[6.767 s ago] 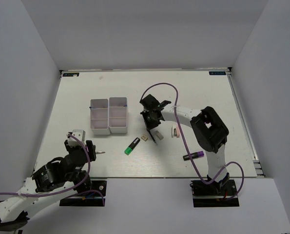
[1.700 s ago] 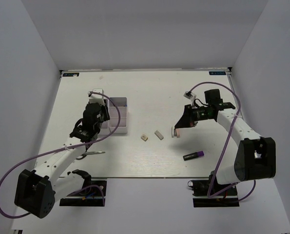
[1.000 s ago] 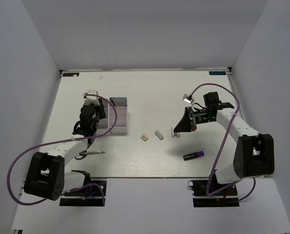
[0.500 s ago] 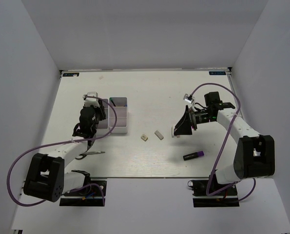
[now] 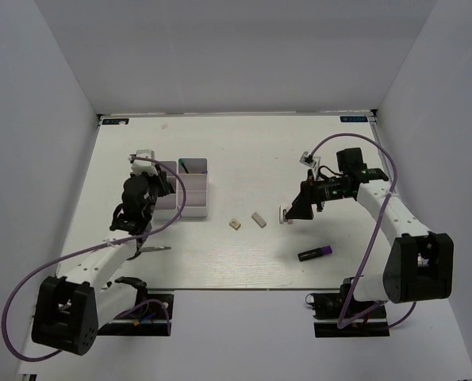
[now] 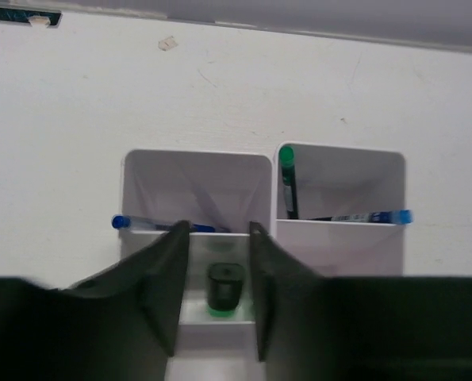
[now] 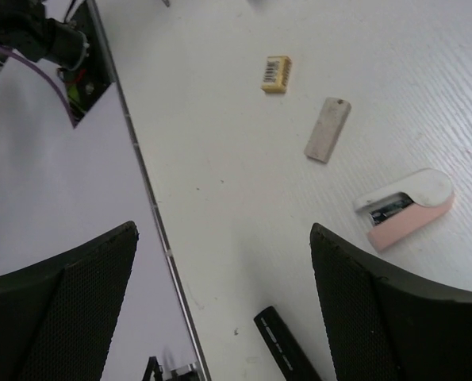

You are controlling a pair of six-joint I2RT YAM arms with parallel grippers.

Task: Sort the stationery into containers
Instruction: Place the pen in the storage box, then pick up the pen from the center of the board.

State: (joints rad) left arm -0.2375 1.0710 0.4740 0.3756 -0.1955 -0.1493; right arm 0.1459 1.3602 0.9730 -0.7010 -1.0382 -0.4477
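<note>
The containers [image 5: 190,190] are six joined white bins at the table's left-centre. My left gripper [image 5: 157,181] hangs over the middle-left bin, open a little and holding nothing. Below its jaws the green-black highlighter [image 6: 222,289] stands in that bin [image 6: 220,321]. A blue pen [image 6: 150,225] lies across the far-left bin, and two more pens [image 6: 288,181] sit in the far-right one. My right gripper [image 5: 297,209] is wide open above the table beside the pink-white stapler [image 7: 408,208]. The purple-black marker [image 5: 316,253] lies nearer the front. Two beige erasers [image 5: 259,220] and the scissors [image 5: 145,248] rest on the table.
The table's near edge [image 7: 152,218] runs under my right gripper [image 7: 224,278] in the right wrist view, with the marker's dark end [image 7: 287,349] just inside it. White walls enclose the table on three sides.
My left gripper's jaws have narrowed over the middle-left bin, and that arm has shifted a fair way. My right gripper has gone from nearly shut to wide open beside the pink-white stapler.
</note>
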